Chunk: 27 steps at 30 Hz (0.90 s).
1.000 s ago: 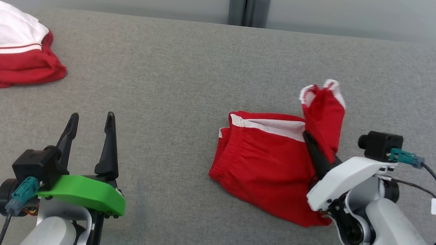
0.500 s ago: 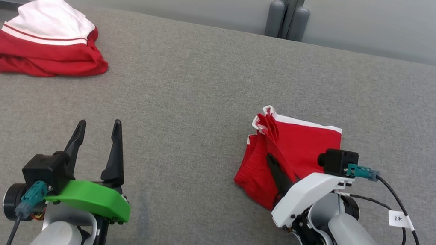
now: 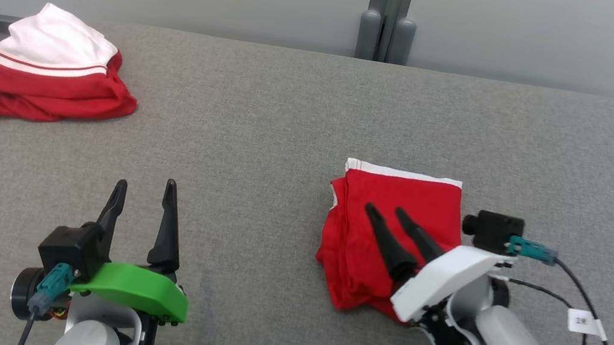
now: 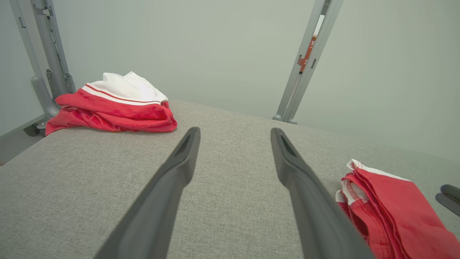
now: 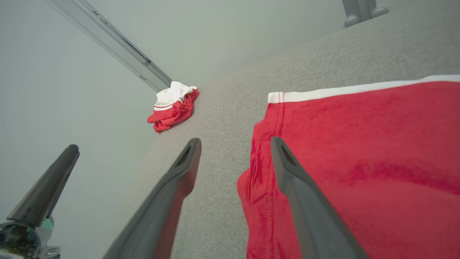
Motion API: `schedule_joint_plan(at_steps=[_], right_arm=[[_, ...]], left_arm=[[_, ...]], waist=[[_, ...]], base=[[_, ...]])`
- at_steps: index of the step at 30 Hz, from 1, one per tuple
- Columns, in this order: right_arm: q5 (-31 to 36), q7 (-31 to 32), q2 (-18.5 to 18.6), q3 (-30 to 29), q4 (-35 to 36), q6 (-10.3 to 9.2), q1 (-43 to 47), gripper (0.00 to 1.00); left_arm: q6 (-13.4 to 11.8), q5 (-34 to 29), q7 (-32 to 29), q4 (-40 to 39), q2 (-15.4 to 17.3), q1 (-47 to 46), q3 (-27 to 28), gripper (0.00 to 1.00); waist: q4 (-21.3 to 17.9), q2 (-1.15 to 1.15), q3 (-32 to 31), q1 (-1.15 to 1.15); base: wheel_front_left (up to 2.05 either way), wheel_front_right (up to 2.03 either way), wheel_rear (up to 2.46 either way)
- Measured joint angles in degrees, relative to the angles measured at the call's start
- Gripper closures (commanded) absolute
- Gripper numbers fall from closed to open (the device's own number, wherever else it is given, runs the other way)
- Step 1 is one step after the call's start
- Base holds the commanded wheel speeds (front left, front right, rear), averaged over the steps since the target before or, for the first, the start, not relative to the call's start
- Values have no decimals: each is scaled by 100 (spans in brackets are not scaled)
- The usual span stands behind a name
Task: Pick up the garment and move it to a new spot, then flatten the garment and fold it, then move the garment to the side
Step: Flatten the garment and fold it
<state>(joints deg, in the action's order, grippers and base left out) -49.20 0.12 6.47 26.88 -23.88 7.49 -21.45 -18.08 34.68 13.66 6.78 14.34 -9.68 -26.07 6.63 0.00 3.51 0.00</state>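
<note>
The garment [image 3: 407,196] is a pair of red shorts with white trim, lying folded into a compact rectangle on the grey table [image 3: 264,129], right of centre. My right gripper [image 3: 385,210] hovers over its near left part, open, with nothing between the fingers. In the right wrist view the right gripper [image 5: 234,141] straddles the left edge of the garment [image 5: 359,144]. My left gripper [image 3: 147,185] stands open over bare table at the lower left, well clear of the cloth. The left wrist view has the left gripper [image 4: 235,131] open, with the garment [image 4: 388,201] to its right.
A second red and white pile of clothing [image 3: 47,79] lies at the table's far left corner, near the edge. A grey post [image 3: 386,26] stands behind the table's back edge. Open table lies between the two garments.
My right gripper has opened and let go of the garment's flap, which now lies flat over the rest. The head camera has shifted. The left gripper stays as it was.
</note>
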Motion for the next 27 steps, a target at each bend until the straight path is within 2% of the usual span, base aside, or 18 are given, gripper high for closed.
schedule_joint_plan(at_steps=[4,9,10,12,16,27], right_arm=[[382,-212,358,-393,171,0,104,0],[1215,-298,504,-659,60,-1,214,0],[1326,-320,499,-670,37,0,241,0],[1532,-323,422,-698,-25,0,282,6],[1741,-378,215,-775,-110,0,348,0],[2527,-1047,-35,-1393,98,0,536,0]], left_arm=[[-7,4,1,-7,1,26,-12,0],[-7,7,0,-11,1,25,-31,0],[-7,7,0,-11,1,25,-34,0],[-7,9,0,-11,2,23,-36,0],[-7,14,1,-11,4,14,-40,0],[134,13,98,94,-108,-19,2,0]], waist=[[-67,0,6,0],[-68,0,63,0],[-61,0,72,0],[-39,0,94,0],[25,0,128,0],[29,0,17,0]], base=[[0,0,0],[0,0,0],[0,0,0],[0,0,0],[0,0,0],[0,0,0]])
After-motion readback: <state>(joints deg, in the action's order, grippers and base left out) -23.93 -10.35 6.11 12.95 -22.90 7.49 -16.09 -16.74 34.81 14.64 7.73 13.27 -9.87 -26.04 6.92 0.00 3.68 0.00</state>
